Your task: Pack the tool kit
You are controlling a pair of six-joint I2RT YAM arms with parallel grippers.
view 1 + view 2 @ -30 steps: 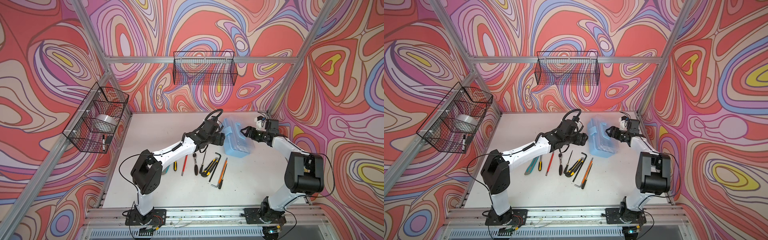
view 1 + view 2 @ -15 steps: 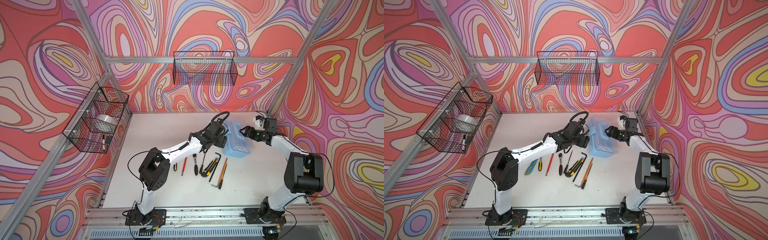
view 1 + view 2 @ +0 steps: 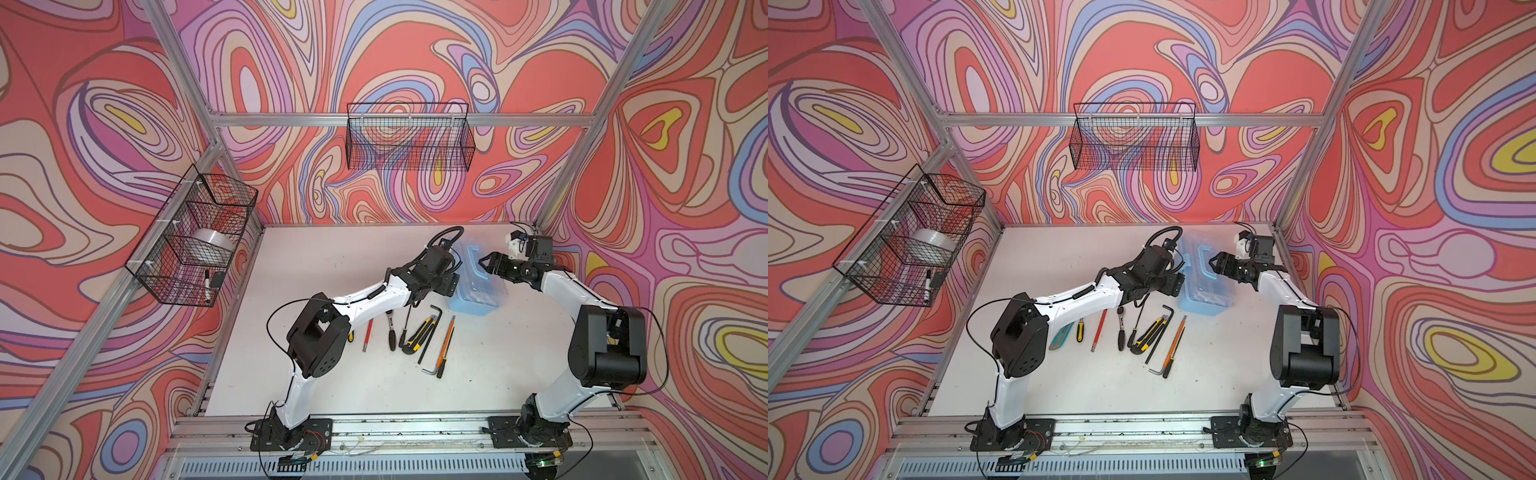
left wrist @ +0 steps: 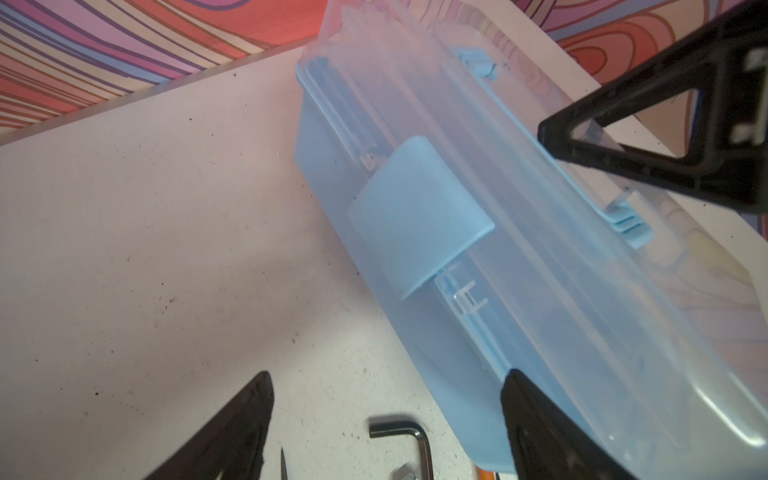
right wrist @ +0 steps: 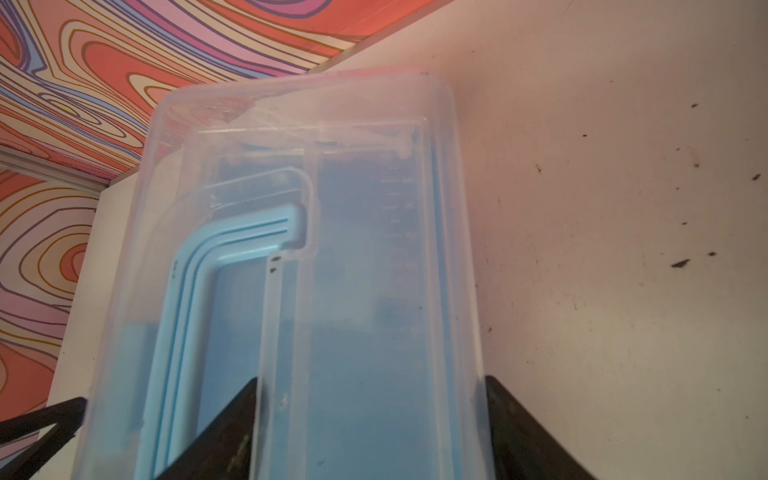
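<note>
Both top views: case (image 3: 482,293) sits far, right of centre on the table (image 3: 332,257); tools (image 3: 419,336) lined up nearer. Left wrist: left gripper (image 4: 386,374) spread wide, empty, beside it. Right wrist: right gripper (image 5: 370,380) closed on its lid, gripping it.

Light-blue clear-lidded case (image 3: 478,297) lying flat; loose hand tools (image 3: 417,338) just beside.

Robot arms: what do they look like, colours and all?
Both the left arm and right arm have white shells, bulky black joint housings and thin black looping cables. The left tool and right tool have black triangular open-frame fingers.
</note>
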